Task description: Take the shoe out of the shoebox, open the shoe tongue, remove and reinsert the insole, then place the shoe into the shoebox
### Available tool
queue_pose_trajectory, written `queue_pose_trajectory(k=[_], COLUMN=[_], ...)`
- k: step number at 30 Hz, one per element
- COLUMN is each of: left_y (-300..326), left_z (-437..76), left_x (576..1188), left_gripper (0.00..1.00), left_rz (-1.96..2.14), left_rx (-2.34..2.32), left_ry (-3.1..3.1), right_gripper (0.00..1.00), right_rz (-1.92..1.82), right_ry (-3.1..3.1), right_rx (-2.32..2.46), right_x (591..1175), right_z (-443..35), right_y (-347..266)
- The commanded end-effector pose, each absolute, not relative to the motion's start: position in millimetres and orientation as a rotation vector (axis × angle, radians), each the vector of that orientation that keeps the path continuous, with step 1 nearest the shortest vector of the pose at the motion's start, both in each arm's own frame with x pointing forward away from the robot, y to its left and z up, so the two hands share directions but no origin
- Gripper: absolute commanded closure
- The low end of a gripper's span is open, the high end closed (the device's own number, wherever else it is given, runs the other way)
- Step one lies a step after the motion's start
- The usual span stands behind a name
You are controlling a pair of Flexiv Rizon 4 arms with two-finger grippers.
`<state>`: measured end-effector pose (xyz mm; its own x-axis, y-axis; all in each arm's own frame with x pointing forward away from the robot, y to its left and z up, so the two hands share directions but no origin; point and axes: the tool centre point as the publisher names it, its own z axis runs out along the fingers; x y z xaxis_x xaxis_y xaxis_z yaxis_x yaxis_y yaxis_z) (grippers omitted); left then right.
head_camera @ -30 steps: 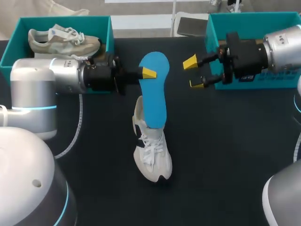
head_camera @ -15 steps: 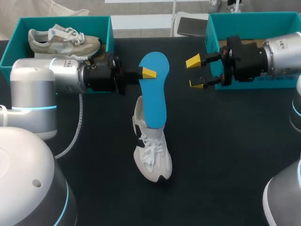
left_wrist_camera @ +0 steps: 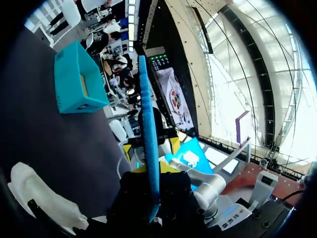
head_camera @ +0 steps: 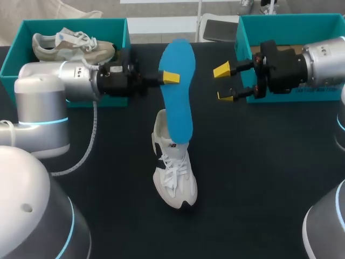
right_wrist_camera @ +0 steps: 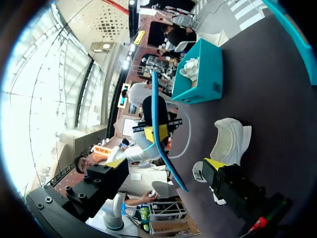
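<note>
Currently the left shoebox [head_camera: 125, 40] holds a beige shoe [head_camera: 73, 47]; left jaws clamp the blue insole [head_camera: 179, 102], right jaws apart.

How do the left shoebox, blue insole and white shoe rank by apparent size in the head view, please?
Largest: left shoebox.
Then blue insole and white shoe, alike; the insole is up nearer the camera.

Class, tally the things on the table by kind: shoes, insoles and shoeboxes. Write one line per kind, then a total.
Shoes: 2 (white shoe, beige shoe)
Insoles: 1 (blue insole)
Shoeboxes: 2 (left shoebox, right shoebox)
Total: 5
</note>
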<state>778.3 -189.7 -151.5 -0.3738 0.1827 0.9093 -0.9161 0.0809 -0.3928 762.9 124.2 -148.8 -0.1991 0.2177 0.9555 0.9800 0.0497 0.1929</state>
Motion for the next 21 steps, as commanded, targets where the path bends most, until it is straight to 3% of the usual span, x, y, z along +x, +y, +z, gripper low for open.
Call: queue_pose_trajectory(k=[1,10,21], left_y=[-190.3,-184.5,-178.7], left_z=[-156.3,-130.3,-134.6], left_x=[782.3,785.8,796.4], left_gripper=[1.0,1.0,1.0], left_rz=[1.772,2.002,2.326], left_rx=[0.438,0.11,-0.414], left_ry=[-1.641,-1.798,-2.218], right_gripper=[0.0,0.0,0.0], right_rz=[-1.218,-1.218,-1.218], right_ry=[-1.539,-1.539,-1.539], right_rx=[-1.252,-1.252,-1.252], right_x=[763.8,763.8,763.8], right_z=[-148.9,-148.9,-148.9], right_y=[126.3,126.3,126.3])
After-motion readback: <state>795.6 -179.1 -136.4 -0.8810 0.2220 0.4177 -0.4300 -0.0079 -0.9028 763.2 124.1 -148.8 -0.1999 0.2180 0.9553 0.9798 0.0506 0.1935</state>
